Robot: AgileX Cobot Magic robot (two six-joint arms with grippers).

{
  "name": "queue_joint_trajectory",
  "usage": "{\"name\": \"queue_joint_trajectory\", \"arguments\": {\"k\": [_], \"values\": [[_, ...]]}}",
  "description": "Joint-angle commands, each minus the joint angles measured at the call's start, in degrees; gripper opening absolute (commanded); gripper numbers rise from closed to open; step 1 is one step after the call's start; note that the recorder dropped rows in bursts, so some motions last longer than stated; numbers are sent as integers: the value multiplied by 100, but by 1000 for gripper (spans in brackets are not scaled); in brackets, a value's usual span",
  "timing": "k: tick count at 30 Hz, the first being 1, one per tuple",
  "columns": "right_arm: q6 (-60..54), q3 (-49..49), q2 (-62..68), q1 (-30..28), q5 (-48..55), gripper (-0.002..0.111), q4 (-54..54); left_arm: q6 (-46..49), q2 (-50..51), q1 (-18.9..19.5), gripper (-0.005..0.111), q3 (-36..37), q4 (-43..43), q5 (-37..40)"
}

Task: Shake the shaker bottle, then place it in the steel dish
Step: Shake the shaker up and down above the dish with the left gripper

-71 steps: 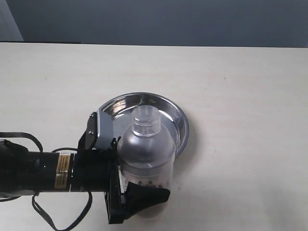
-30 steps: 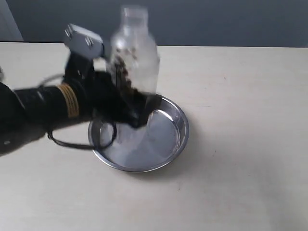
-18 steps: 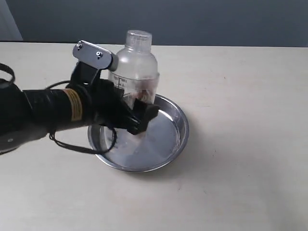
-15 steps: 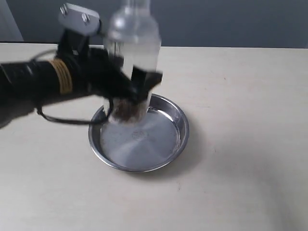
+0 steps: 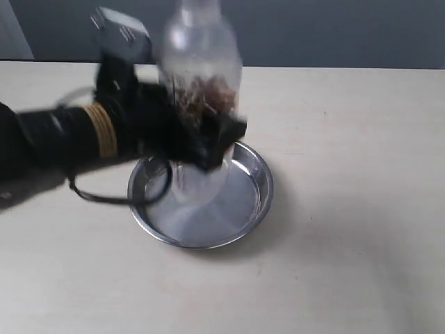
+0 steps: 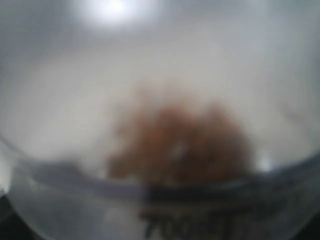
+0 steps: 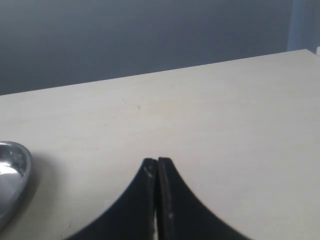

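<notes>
The clear shaker bottle (image 5: 200, 76) is upright in the air over the steel dish (image 5: 247, 205), blurred by motion, with brownish bits flung up to its middle. My left gripper (image 5: 198, 136) is shut round its body from the left. In the left wrist view the bottle (image 6: 165, 100) fills the frame, out of focus, brown bits in the centre. The round shiny dish rests on the table below, and its rim (image 7: 15, 175) shows at the edge of the right wrist view. My right gripper (image 7: 157, 162) is shut on nothing, above bare table, outside the exterior view.
The pale tabletop (image 5: 348, 174) stretches to the right and front of the dish. A dark wall runs behind the table's far edge. My left arm's black body and cable (image 5: 76, 139) lie across the left side.
The bottle jumps up and down over the dish across the frames, and the bits inside have gone from its bottom up to its middle. Much earlier it was upright on the table at the dish's near edge.
</notes>
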Motion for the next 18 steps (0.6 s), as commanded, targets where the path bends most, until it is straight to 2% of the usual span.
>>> {"name": "queue_joint_trajectory", "arguments": {"k": [1, 3, 5, 7, 8, 10, 12, 13, 15, 17, 18], "values": [[-25, 7, -27, -19, -50, -1, -16, 250, -730, 37, 0, -660, 351, 165], [-25, 7, -27, -19, -50, -1, -16, 284, -972, 110, 0, -949, 18, 395], [-25, 7, -27, -27, -50, -1, 32, 268, -601, 58, 0, -509, -261, 484], [-25, 7, -27, -27, -50, -1, 32, 244, 151, 46, 0, 85, -349, 8], [-25, 7, -27, -27, -50, -1, 32, 188, 296, 46, 0, 155, -395, -151], [-25, 7, -27, -27, -50, -1, 32, -22, -23, 46, 0, -9, -386, -552], [-25, 7, -27, -27, -50, -1, 32, 303, -651, 58, 0, -482, -311, -889], [-25, 7, -27, -27, -50, -1, 32, 491, -826, 58, 0, -682, -313, -807], [-25, 7, -27, -27, -50, -1, 32, 548, -986, 33, 0, -870, -296, -110], [-25, 7, -27, -27, -50, -1, 32, 522, -691, -25, 0, -539, -302, 529], [-25, 7, -27, -27, -50, -1, 32, 522, -402, -35, 0, -289, -349, 449]]}}
